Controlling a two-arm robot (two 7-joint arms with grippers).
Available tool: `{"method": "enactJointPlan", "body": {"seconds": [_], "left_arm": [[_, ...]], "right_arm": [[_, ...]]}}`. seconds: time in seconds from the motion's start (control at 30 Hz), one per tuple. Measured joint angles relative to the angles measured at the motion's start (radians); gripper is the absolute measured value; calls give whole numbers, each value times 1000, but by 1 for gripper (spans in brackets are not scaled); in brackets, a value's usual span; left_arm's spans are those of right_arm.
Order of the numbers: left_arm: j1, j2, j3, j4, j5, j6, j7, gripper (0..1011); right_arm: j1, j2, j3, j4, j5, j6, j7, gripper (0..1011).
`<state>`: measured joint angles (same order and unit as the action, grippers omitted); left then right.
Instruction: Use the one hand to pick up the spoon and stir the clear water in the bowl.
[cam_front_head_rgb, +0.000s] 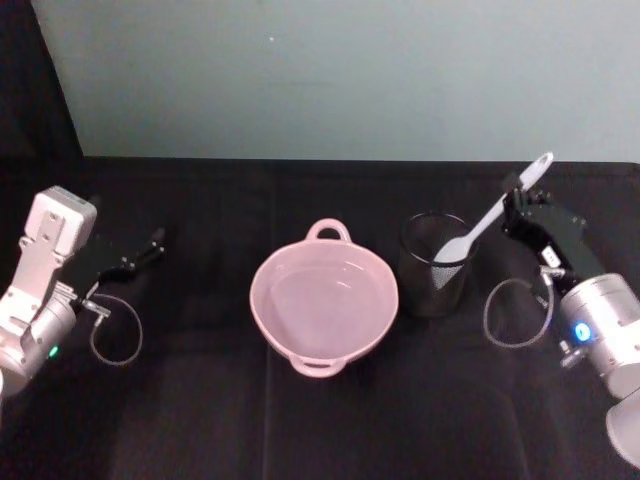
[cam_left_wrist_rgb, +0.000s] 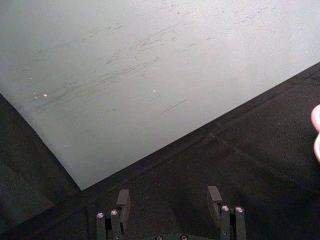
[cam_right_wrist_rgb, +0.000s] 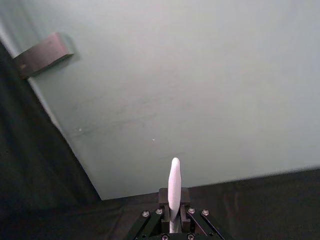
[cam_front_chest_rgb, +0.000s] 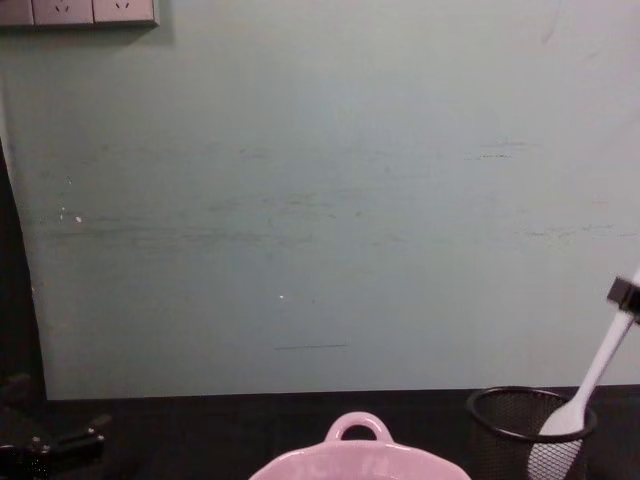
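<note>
**At the mesh cup, the spoon is pinched by the right gripper**

On the right side of the black table (cam_front_head_rgb: 200, 400), the right gripper (cam_front_head_rgb: 515, 207) has its fingers pressed onto the upper handle of the whitish spoon (cam_front_head_rgb: 488, 222). The spoon leans, its scoop end down inside the black wire-mesh cup (cam_front_head_rgb: 436, 288) and its handle end poking up past the fingers. Just beside the cup, towards the robot's left, sits the pink bowl (cam_front_head_rgb: 262, 275) with clear water in it. Well off to the left, the left gripper (cam_front_head_rgb: 150, 246) rests low over the table, fingers spread apart and holding nothing.
</note>
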<state>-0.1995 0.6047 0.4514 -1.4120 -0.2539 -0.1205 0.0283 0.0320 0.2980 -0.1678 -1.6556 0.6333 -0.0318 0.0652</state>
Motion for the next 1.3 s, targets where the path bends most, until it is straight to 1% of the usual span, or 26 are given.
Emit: {"method": "enactJointPlan", "body": {"seconds": [0.03,0.13,0.17,0.23,0.27,0.3,0.33,0.37,0.4,0.43,0.47,0.63,0.67,0.73,0.77,0.8,0.83,0.93,1.0,1.03,1.07,1.1,1.2,1.3], "left_arm": [[0,0,0,0,0,0,0,1011],[0,0,0,0,0,0,0,1011],[0,0,0,0,0,0,0,1011],[0,0,0,0,0,0,0,1011],[0,0,0,0,0,0,0,1011],[0,0,0,0,0,0,0,1011],[0,0,0,0,0,0,0,1011],[0,0,0,0,0,0,0,1011],[0,0,0,0,0,0,0,1011],[0,0,0,0,0,0,0,1011],[0,0,0,0,0,0,0,1011],[0,0,0,0,0,0,0,1011],[0,0,0,0,0,0,0,1011],[0,0,0,0,0,0,0,1011],[0,0,0,0,0,0,0,1011],[0,0,0,0,0,0,0,1011],[0,0,0,0,0,0,0,1011],[0,0,0,0,0,0,0,1011],[0,0,0,0,0,0,0,1011],[0,0,0,0,0,0,0,1011],[0,0,0,0,0,0,0,1011],[0,0,0,0,0,0,0,1011],[0,0,0,0,0,0,0,1011],[0,0,0,0,0,0,0,1011]], "right_arm": [[-7,22,1,-28,-25,8,5,112],[-18,55,9,-70,-50,28,14,112],[-24,77,16,-98,-60,46,23,112],[-29,97,24,-124,-67,65,33,112],[-33,117,33,-148,-69,85,44,112],[-35,127,38,-161,-69,97,51,112],[-36,148,47,-186,-68,125,67,112],[-36,158,51,-197,-65,139,74,112],[-33,176,59,-219,-61,167,90,112],[-33,176,59,-219,-61,167,90,112],[-28,192,64,-238,-57,194,105,112],[6,239,68,-285,-60,259,131,112],[25,254,61,-297,-66,283,138,112],[45,266,51,-307,-73,304,143,112],[66,274,41,-313,-80,323,147,112],[66,274,41,-313,-80,323,147,112],[91,278,26,-316,-88,342,147,112],[138,276,-2,-316,-99,375,149,112],[166,268,-23,-312,-103,390,155,112],[185,260,-40,-308,-105,396,158,112],[185,260,-40,-308,-105,396,158,112],[199,252,-56,-304,-105,400,164,112],[215,239,-79,-297,-104,401,174,112],[233,217,-115,-282,-98,397,190,112]]}}
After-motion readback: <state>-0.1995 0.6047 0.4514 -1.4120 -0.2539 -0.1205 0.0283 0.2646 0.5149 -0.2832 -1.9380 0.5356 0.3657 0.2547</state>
